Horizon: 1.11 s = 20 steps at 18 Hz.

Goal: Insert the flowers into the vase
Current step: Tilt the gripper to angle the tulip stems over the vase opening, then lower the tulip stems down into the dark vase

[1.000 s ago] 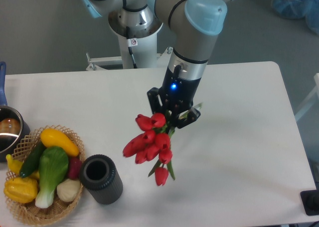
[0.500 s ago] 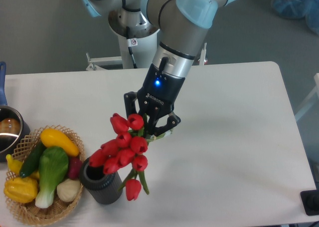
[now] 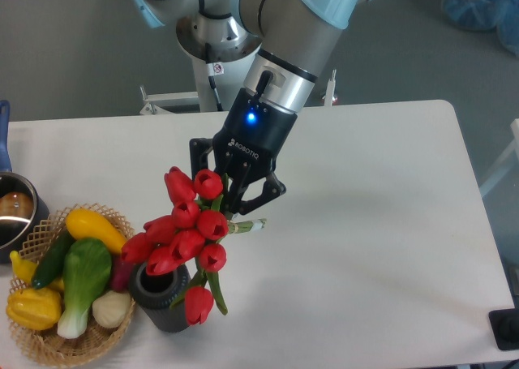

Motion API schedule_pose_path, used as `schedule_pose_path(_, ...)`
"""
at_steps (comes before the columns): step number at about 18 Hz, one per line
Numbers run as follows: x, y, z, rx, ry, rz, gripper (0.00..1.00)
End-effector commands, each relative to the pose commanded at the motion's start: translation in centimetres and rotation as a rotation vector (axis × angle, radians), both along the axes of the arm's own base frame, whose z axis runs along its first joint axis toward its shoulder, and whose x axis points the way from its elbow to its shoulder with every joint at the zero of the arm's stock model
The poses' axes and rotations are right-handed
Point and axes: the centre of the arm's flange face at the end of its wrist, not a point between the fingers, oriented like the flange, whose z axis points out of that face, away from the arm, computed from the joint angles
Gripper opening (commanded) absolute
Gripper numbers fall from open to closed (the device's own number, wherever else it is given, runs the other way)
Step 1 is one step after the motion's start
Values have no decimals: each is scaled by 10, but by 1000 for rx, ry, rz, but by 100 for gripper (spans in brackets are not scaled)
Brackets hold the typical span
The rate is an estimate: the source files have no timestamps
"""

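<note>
flowers point(image 3: 188, 235) over vase point(image 3: 166, 300), basket point(image 3: 32, 345) left

Our arm up close: grey tubes, pale blue caps, black gripper.

We see fat grey cylindrical links with light blue rounded joint covers and silvery metal rings at the joints. Our wrist ends in a polished silver band, then a black body carrying white ROBOTIQ lettering and a small glowing blue light. The gripper point(image 3: 235, 192) is black, with two jointed fingers of angular linkage bars. Behind, our white base column bears a small red-and-white sticker, and a thin black cable runs down its front.
</note>
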Motion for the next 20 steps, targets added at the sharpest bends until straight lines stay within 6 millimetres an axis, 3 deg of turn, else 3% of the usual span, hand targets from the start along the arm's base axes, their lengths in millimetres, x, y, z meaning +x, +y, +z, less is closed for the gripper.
schedule_pose_path(4, -6, -7, 16, 145, -53, -50, 0)
schedule_pose_path(15, 10, 0, 41, 312, -61, -165, 0)
schedule_pose_path(17, 10, 5, 35, 336, -97, -195, 0)
schedule_pose_path(20, 4, 25, 2, 343, -184, -235, 0)
